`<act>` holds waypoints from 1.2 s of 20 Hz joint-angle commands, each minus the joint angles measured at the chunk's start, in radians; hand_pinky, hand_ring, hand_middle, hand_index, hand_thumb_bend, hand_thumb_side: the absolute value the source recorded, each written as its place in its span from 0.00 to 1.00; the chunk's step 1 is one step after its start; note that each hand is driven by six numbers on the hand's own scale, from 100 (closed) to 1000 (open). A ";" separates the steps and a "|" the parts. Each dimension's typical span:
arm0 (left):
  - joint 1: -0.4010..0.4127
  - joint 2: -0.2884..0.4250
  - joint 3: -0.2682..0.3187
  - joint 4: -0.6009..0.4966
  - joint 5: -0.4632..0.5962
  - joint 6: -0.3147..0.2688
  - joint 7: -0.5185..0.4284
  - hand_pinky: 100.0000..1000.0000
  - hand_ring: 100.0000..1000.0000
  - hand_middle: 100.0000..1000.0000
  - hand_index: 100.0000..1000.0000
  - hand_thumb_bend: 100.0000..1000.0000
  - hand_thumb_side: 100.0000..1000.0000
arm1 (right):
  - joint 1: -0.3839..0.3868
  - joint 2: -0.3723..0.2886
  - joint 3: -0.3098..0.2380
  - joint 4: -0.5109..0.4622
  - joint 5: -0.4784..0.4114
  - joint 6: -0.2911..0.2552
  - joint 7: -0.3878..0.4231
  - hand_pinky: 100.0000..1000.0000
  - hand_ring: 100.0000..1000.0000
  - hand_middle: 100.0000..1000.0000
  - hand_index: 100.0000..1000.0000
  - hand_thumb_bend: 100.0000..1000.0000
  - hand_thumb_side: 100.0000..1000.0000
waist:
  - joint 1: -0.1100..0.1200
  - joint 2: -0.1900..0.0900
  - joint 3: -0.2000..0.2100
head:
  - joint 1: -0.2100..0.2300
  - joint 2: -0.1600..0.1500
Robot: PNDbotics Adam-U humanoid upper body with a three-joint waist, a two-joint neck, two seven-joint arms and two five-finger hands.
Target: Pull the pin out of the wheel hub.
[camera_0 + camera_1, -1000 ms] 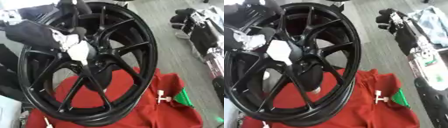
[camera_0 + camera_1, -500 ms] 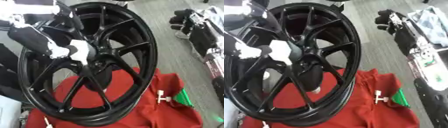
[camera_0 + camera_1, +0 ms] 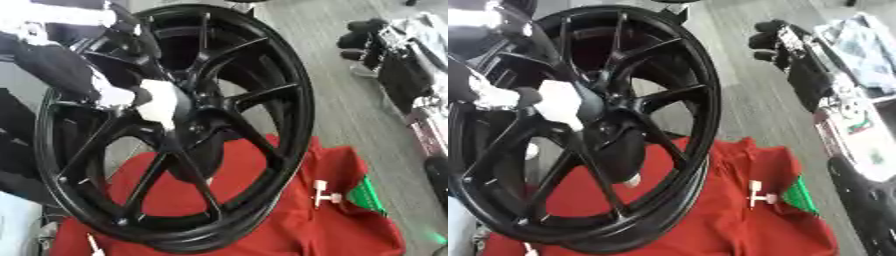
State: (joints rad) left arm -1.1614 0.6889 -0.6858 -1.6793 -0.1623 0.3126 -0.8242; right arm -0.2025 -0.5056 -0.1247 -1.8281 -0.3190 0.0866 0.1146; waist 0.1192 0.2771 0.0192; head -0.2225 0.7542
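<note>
Seemingly 1 white pin (image 3: 160,102) at 1 wheel hub (image 3: 194,125).

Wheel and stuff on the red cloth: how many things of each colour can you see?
Black: 1, the wheel
Red: 1, the cloth
White: 3, the pin piece at the hub, a small T-shaped part and a small part at the cloth's lower left edge
Green: 1, a corner piece
Total: 6

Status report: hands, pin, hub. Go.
Left hand at the hub, on the white pin; fingers unclear. Right hand far right, idle, open. Black wheel face up on red cloth. Nothing blocking.
</note>
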 commanded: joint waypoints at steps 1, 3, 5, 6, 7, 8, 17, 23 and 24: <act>-0.017 0.004 0.013 0.008 0.004 -0.021 -0.026 0.94 0.87 0.79 0.87 0.37 0.60 | -0.012 -0.023 -0.002 -0.009 0.007 -0.002 0.004 0.83 0.79 0.63 0.76 0.00 0.72 | -0.010 -0.019 -0.002 | 0.002 -0.006; -0.017 0.006 0.015 0.001 0.011 -0.049 -0.039 0.95 0.87 0.77 0.87 0.40 0.65 | -0.012 -0.023 0.000 -0.009 0.008 -0.001 0.006 0.83 0.79 0.63 0.76 0.00 0.73 | -0.009 -0.018 -0.002 | 0.001 -0.006; -0.014 0.008 0.019 0.001 0.010 -0.071 -0.045 0.95 0.88 0.77 0.86 0.40 0.62 | -0.012 -0.023 0.001 -0.009 0.009 -0.001 0.007 0.83 0.79 0.63 0.76 0.00 0.73 | -0.009 -0.018 -0.002 | 0.002 -0.006; -0.014 0.009 0.020 0.003 0.008 -0.079 -0.046 0.95 0.87 0.77 0.86 0.40 0.59 | -0.012 -0.023 0.001 -0.009 0.009 -0.001 0.007 0.83 0.79 0.63 0.76 0.00 0.73 | -0.009 -0.018 -0.002 | 0.002 -0.006; -0.013 0.008 0.021 0.006 0.006 -0.085 -0.048 0.94 0.87 0.77 0.86 0.39 0.56 | -0.012 -0.023 0.001 -0.009 0.010 -0.001 0.008 0.83 0.79 0.63 0.76 0.00 0.73 | -0.009 -0.018 -0.002 | 0.003 -0.007; -0.012 0.007 0.021 0.009 0.004 -0.090 -0.049 0.94 0.87 0.77 0.86 0.39 0.52 | -0.012 -0.023 0.002 -0.009 0.010 0.000 0.008 0.83 0.79 0.63 0.76 0.00 0.73 | -0.010 -0.017 -0.002 | 0.004 -0.007; -0.017 -0.010 0.012 0.032 -0.031 -0.093 -0.050 0.92 0.86 0.74 0.83 0.35 0.23 | -0.015 -0.021 0.006 -0.007 0.011 0.002 0.012 0.83 0.79 0.63 0.76 0.00 0.73 | -0.009 -0.018 -0.005 | 0.004 -0.009; -0.019 -0.022 0.007 0.039 -0.048 -0.077 -0.033 0.91 0.85 0.75 0.84 0.33 0.25 | -0.016 -0.021 0.008 -0.006 0.011 0.003 0.015 0.83 0.79 0.63 0.76 0.00 0.73 | -0.009 -0.018 -0.007 | -0.002 -0.014; -0.019 -0.023 0.006 0.040 -0.050 -0.077 -0.034 0.91 0.85 0.75 0.84 0.34 0.25 | -0.016 -0.021 0.008 -0.006 0.011 0.003 0.016 0.83 0.79 0.63 0.76 0.00 0.73 | -0.009 -0.018 -0.007 | -0.003 -0.015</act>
State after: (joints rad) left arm -1.1615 0.6577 -0.6880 -1.6384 -0.2043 0.2307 -0.8590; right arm -0.2104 -0.5056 -0.1153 -1.8228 -0.3118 0.0915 0.1280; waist 0.1192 0.2773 0.0133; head -0.2227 0.7529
